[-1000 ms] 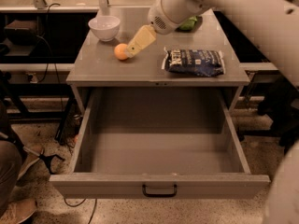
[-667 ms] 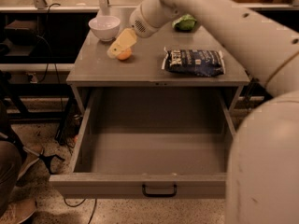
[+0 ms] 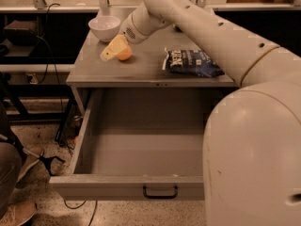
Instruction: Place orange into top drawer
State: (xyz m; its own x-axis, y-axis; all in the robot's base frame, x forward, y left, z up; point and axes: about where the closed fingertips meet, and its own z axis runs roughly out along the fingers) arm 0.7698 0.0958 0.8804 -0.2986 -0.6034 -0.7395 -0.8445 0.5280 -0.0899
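The orange lies on the grey cabinet top, left of centre, in front of the white bowl. My gripper reaches down from the upper right and hovers open above the orange, covering part of it. The top drawer is pulled wide open below the cabinet top, and the part I can see is empty. Its flat front panel carries a small black handle. My arm and body hide the drawer's right part.
A white bowl stands at the back left of the cabinet top. A dark blue snack bag lies at its right. My white body fills the lower right. A person's leg and shoe and cables are on the floor at left.
My arm has swung left and lowered, bringing the gripper from right of the orange to above it. The orange has stayed in about the same place.
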